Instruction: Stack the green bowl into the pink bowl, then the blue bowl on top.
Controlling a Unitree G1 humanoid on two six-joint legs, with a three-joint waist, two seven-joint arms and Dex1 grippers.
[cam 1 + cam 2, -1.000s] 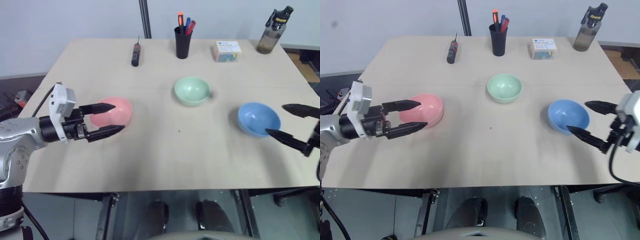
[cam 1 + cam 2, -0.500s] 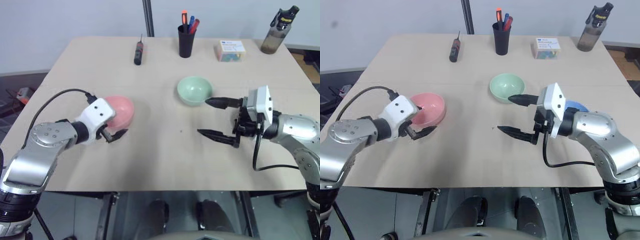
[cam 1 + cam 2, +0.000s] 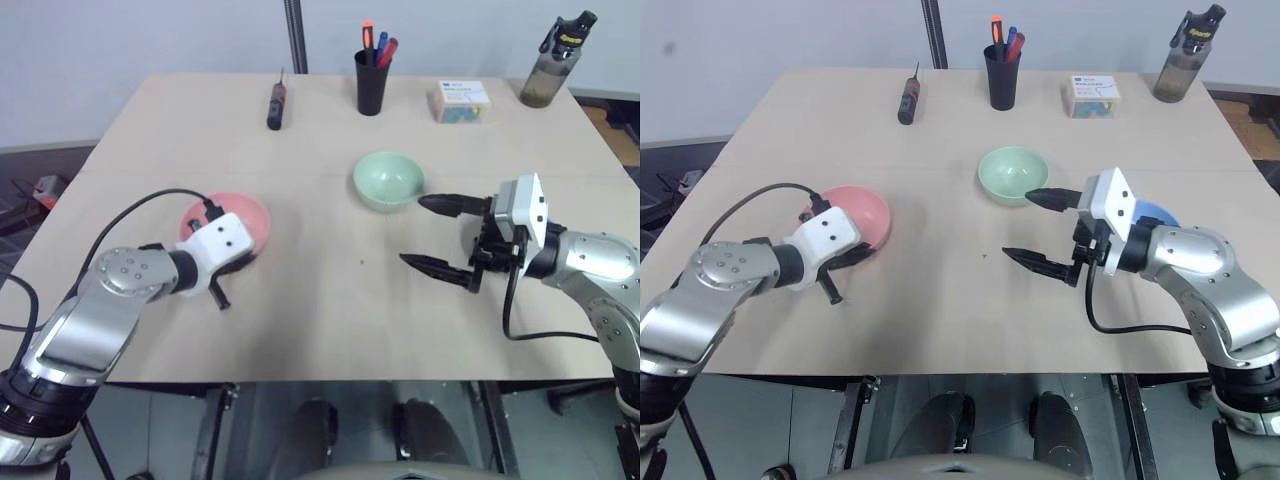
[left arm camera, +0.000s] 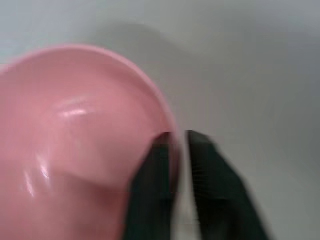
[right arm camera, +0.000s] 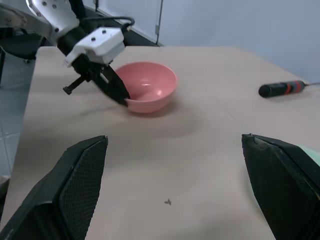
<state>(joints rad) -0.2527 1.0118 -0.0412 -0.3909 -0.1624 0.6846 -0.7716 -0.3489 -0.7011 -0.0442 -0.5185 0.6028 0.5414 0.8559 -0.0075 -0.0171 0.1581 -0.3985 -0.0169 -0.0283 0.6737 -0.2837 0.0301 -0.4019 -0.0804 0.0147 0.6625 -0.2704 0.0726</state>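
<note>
Left wrist view: the left gripper [image 4: 177, 150] is seen pinched shut on the rim of the small round salmon-pink plastic bowl [image 4: 75, 145], one finger inside, one outside. Bowl sits on the beige table [image 3: 330, 320], robot's left side. The right gripper [image 3: 432, 232] is spread wide, empty, just beside the pale mint-green plastic bowl [image 3: 387, 179] at table centre. The sky-blue plastic bowl [image 3: 1157, 214] is mostly hidden behind the right wrist. Step judged: pink bowl being steadied w/ left, green pickup being set up. Next: right jaws to be brought over green rim & closed, then lifted toward pink.
</note>
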